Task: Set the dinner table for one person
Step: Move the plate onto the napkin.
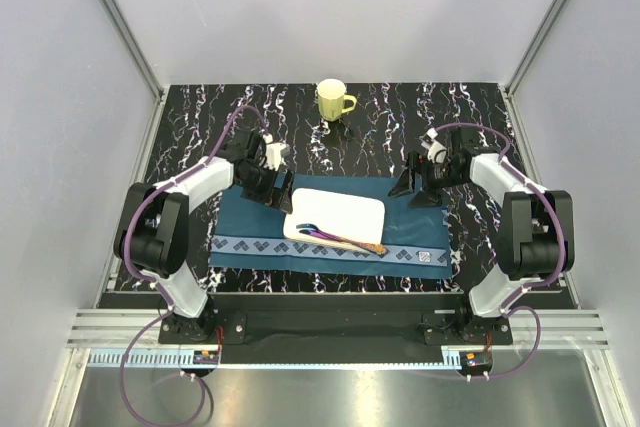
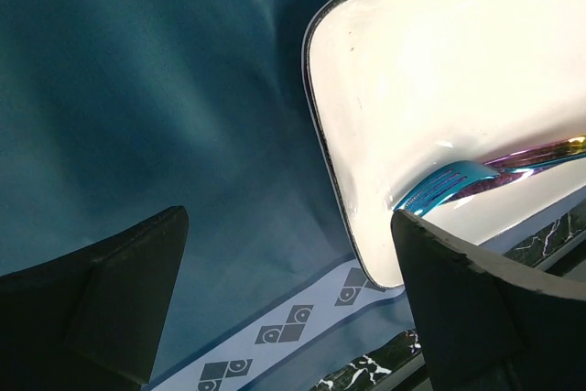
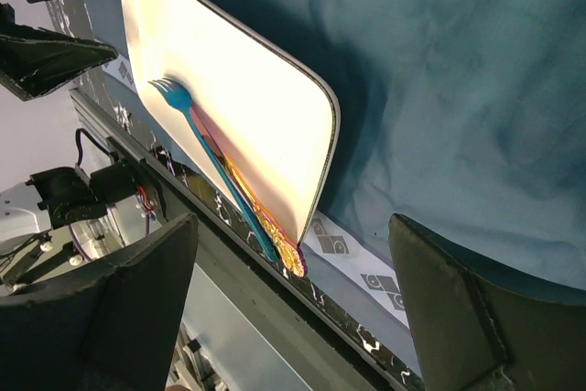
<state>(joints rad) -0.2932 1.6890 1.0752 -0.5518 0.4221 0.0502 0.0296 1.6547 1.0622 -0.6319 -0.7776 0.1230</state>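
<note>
Though print is scarce in the top view, the pale border strip [image 1: 330,250] along the 6 o'clock edge of the blue placemat [image 1: 245,222] carries rows of diamond motifs, too small to read as lettering. The placemat lies on the near-centre of the dinner table [image 1: 480,122], black w/ white veins, which spans mid-frame from 9 to 3 o'clock. A yellow mug [image 1: 333,100] stands toward the table's 12 o'clock edge. A white plate [image 1: 345,207] sits mid-placemat w/ a fork [image 1: 335,236] along its 6 o'clock rim. The left arm [image 1: 195,182] bends in from 9 o'clock, w/ the left gripper [image 1: 280,197] low by the plate's 10 o'clock corner, jaws spread, nothing btwn them. The right arm [image 1: 500,182] bends in from 3 o'clock, w/ the right gripper [image 1: 415,192] at the placemat's 2 o'clock corner, jaws apart, empty. Left wrist view: fingers wide over the placemat, plate at 2 o'clock w/ teal fork tines on it, border diamonds at 6 o'clock. Right wrist view: fingers wide over the placemat, plate and fork at 10 o'clock, an iridescent handle [image 3: 275,235] beside the fork's, veined table edge toward 7 o'clock.
</note>
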